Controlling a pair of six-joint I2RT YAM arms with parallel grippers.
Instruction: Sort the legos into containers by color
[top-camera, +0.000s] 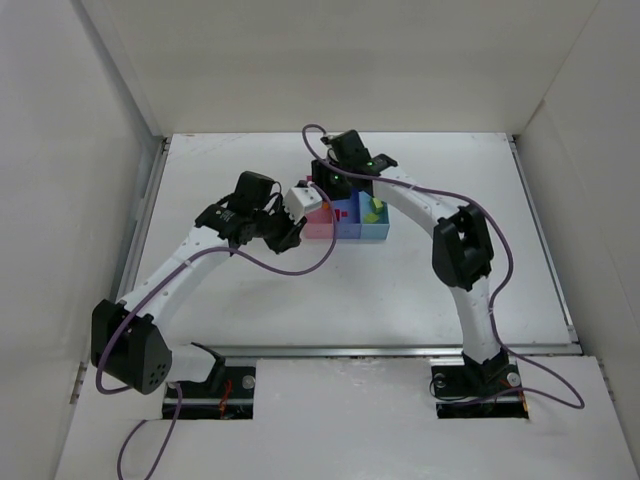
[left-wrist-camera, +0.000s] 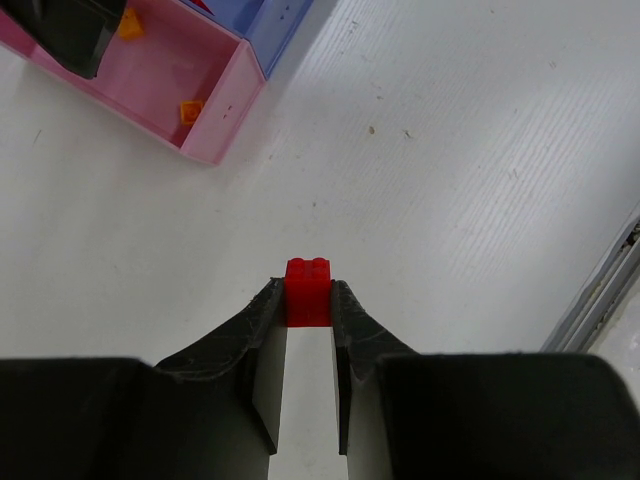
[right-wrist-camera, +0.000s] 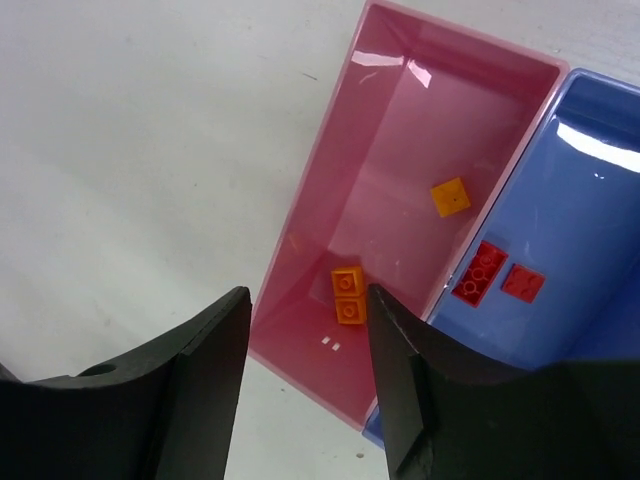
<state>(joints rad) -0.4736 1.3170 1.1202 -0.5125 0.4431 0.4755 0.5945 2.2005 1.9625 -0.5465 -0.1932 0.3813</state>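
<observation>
In the left wrist view my left gripper (left-wrist-camera: 308, 300) is shut on a small red lego (left-wrist-camera: 308, 292), held at its fingertips above the white table. The joined containers lie beyond it: the pink bin (left-wrist-camera: 215, 110) with two orange legos (left-wrist-camera: 190, 110), and the blue bin (left-wrist-camera: 285, 30). My right gripper (right-wrist-camera: 305, 310) is open and empty, above the pink bin's (right-wrist-camera: 330, 150) near end, over an orange lego (right-wrist-camera: 348, 295). A second orange lego (right-wrist-camera: 450, 196) lies further in. Two red legos (right-wrist-camera: 478, 272) lie in the blue bin (right-wrist-camera: 590, 200). From above, yellow-green legos (top-camera: 372, 210) lie in the cyan bin (top-camera: 380, 232).
High white walls enclose the table (top-camera: 250, 300) on three sides. A metal rail (left-wrist-camera: 600, 300) runs along the table's edge near my left gripper. The purple cables (top-camera: 300, 262) of both arms loop over the table near the tray.
</observation>
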